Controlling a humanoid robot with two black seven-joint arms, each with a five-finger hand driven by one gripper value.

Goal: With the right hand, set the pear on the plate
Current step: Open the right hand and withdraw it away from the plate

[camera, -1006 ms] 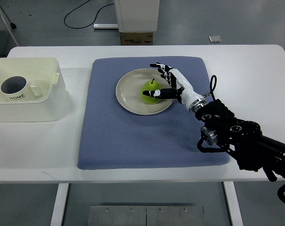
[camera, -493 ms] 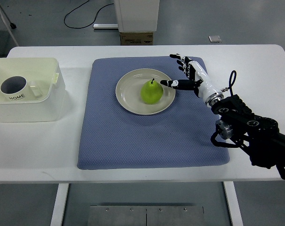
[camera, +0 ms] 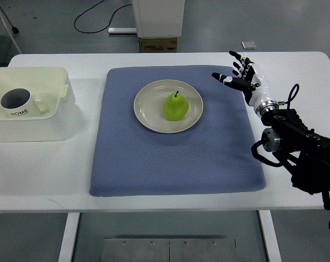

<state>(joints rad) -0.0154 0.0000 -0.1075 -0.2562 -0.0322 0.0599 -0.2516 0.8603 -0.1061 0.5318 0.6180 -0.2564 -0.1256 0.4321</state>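
A green pear stands upright on a round beige plate in the upper middle of a blue mat. My right hand is open with its fingers spread. It hovers over the mat's upper right corner, well to the right of the plate and apart from the pear. Its black forearm comes in from the right edge. My left arm does not show.
A translucent white bin stands at the table's left, holding a white mug. A white cabinet base and a cardboard box stand on the floor beyond the table's far edge.
My right hand has drawn back to the right and away, from the plate's edge to the mat's upper right corner. The pear stays on the plate.
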